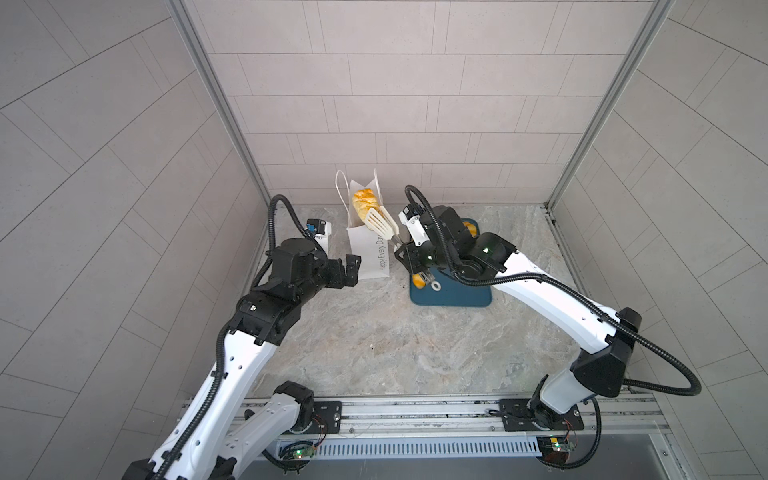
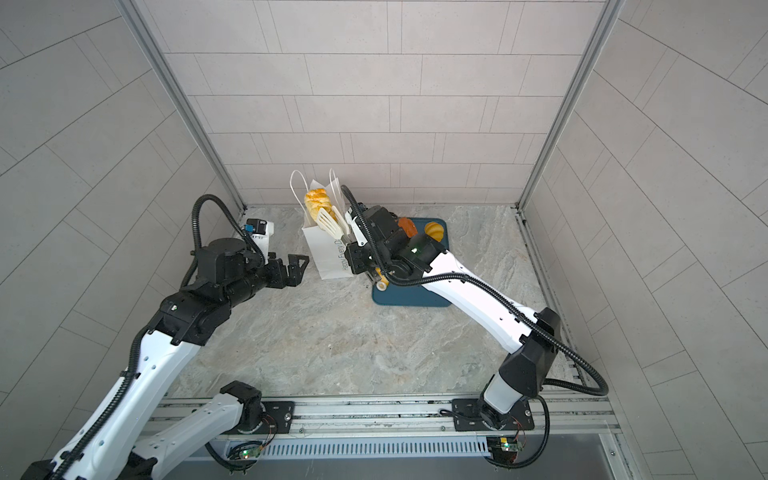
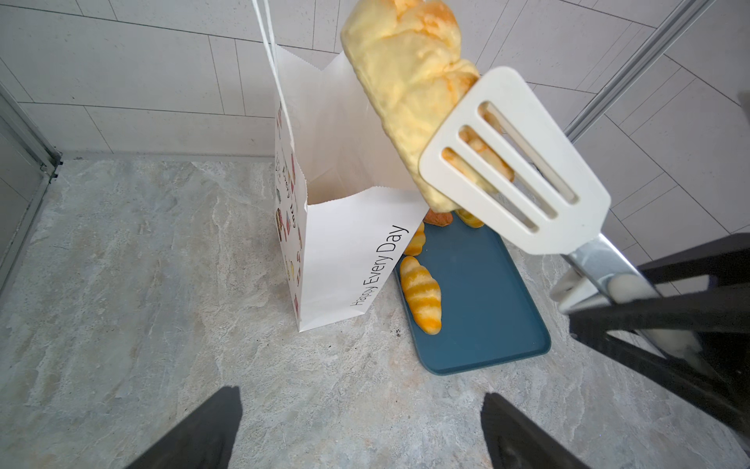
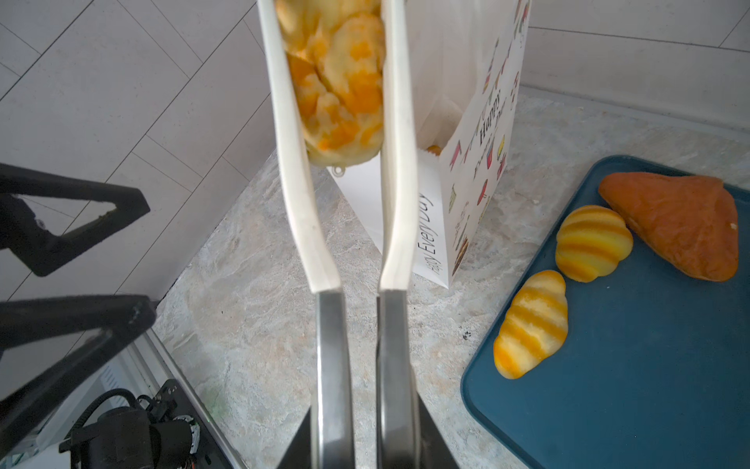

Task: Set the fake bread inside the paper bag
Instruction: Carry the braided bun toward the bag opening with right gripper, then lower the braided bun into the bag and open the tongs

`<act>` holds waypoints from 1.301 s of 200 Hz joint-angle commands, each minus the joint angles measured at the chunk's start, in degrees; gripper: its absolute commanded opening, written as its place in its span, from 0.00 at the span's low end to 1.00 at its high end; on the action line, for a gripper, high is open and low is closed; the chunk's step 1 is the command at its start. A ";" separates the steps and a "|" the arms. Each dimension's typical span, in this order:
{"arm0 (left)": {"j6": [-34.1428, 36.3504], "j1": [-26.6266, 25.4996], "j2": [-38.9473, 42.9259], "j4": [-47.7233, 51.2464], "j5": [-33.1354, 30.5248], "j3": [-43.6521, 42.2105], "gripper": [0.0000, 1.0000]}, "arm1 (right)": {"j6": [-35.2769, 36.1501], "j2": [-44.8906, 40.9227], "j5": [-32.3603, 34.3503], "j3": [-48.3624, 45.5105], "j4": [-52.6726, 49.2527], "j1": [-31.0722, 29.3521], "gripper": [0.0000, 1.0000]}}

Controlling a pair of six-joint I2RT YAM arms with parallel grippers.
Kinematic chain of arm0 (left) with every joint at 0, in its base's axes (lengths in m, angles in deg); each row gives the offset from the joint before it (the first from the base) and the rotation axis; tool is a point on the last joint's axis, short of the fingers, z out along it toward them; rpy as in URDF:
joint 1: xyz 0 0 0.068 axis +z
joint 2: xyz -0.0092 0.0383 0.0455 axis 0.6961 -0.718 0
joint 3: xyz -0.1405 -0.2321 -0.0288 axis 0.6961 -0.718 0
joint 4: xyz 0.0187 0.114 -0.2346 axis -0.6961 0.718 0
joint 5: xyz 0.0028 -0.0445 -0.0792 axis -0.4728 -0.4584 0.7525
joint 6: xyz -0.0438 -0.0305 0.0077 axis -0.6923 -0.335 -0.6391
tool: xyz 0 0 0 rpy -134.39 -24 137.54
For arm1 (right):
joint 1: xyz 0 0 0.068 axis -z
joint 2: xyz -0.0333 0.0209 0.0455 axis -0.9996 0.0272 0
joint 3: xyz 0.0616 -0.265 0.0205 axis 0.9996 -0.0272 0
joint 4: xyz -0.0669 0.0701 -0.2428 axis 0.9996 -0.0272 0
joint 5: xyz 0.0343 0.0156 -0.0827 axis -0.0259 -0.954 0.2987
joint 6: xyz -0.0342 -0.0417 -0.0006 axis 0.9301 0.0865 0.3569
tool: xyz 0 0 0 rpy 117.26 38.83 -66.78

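1. Furthest left, the left gripper (image 1: pixel 350 269) hovers above the marble tabletop (image 1: pixel 374 340) just beside the paper bag (image 1: pixel 370 257), its jaws spread wide with nothing between them; the left wrist view shows both black fingertips (image 3: pixel 219 422) apart over bare stone.
2. Next, the paper bag stands upright with its mouth open and its "Happy Every Day" side facing the arms. A bit of golden pastry shows inside it in the right wrist view (image 4: pixel 434 150).
3. Over the bag's open mouth, a long braided pastry (image 1: pixel 363 201) is pinched at its lower end between the two blades of the slotted tongs (image 1: pixel 380 224) and held tilted above the rim.
4. The right gripper (image 4: pixel 365 450) has its jaws pressed onto the tongs' metal handles, squeezing them together.
5. Rightmost, the teal tray (image 4: pixel 649 385) lies flat beside the bag and carries a striped croissant (image 4: pixel 531 325), a striped roll (image 4: pixel 592 243) and an orange-brown triangle (image 4: pixel 673 223), close together near one edge, plus another striped roll at the back right corner.
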 commanded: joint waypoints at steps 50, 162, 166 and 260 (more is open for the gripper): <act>1.10 0.30 -0.91 -1.06 4.68 1.21 1.00 | 0.14 8.47 2.73 11.91 -3.22 1.93 0.31; 1.55 0.31 -2.04 -1.26 3.82 1.76 1.00 | 1.98 16.78 2.99 24.84 -11.91 2.91 0.50; 1.58 0.32 -2.05 -1.26 3.84 1.74 1.00 | 2.09 16.83 2.87 25.04 -12.09 2.91 0.51; 0.70 0.21 -2.04 -1.45 5.24 1.55 1.00 | 4.24 11.65 2.93 22.67 -14.23 2.21 0.54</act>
